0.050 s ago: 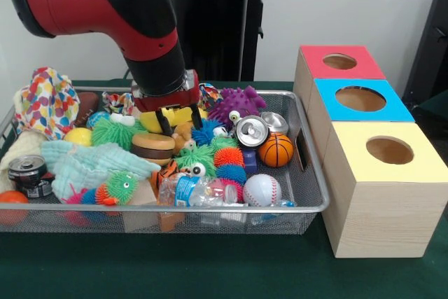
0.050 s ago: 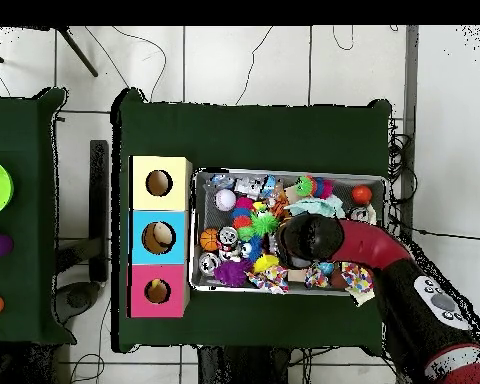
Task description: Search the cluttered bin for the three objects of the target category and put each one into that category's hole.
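Here we see the gripper (image 1: 177,118) spread open, empty, beside the toy burger (image 1: 153,148); crowding toys could foul our grasp.

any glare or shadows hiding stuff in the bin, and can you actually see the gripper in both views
Front view: light is even, with a small glint on the silver can; the gripper shows dark fingers low over the toys, slightly soft. Overhead view: the arm covers the gripper and part of the bin; the hole in the blue box looks lit inside.
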